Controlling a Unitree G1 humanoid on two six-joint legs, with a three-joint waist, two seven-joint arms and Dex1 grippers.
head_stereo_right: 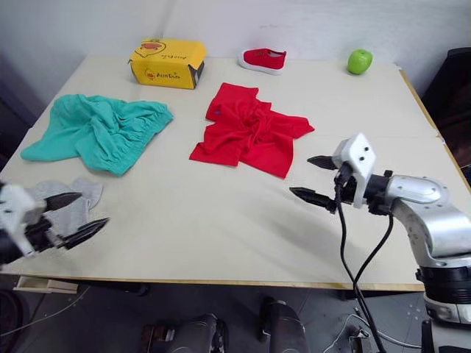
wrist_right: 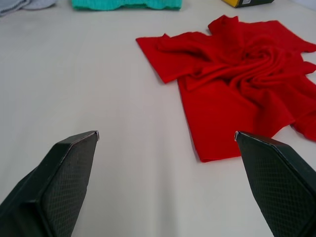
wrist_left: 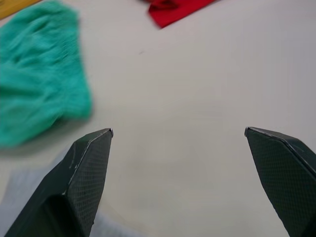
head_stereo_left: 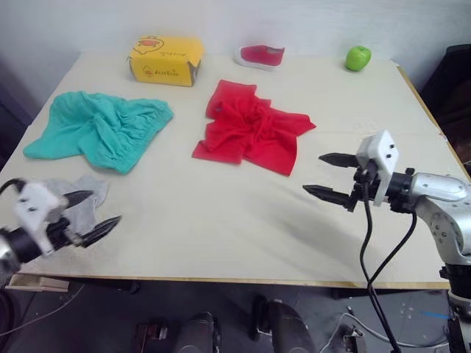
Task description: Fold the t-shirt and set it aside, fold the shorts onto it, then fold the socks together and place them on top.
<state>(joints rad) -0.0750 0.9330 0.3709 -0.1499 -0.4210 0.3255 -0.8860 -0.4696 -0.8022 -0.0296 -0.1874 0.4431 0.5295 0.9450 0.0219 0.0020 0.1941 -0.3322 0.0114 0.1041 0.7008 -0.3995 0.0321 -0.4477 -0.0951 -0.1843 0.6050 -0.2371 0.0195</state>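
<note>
The t-shirt (head_stereo_left: 251, 126) lies crumpled near the middle of the tabletop (head_stereo_left: 221, 220), bunched into ridges around its centre, with nothing folded yet, so the step in hand looks like the first one: flattening and folding this shirt. To do it well, the shirt probably needs spreading before any fold; grabbing the twisted middle would only drag the lump along. A better start is an outer edge, such as the near hem corner facing the right end effector (head_stereo_left: 330, 176), pinching a single layer low against the wood and pulling outward until the cloth lies flat. A second hold on the opposite edge would keep the shirt from sliding.

The right end effector hovers well above the tabletop, near the shirt's near corner but not touching it, its two fingers spread wide and empty, pointing inward across the surface. The left end effector (head_stereo_left: 93, 213) sits at the near left edge, also wide and empty, directly over the grey socks (head_stereo_left: 77, 200). The shorts (head_stereo_left: 99, 126) lie rumpled at the left, well apart from the shirt.
</note>
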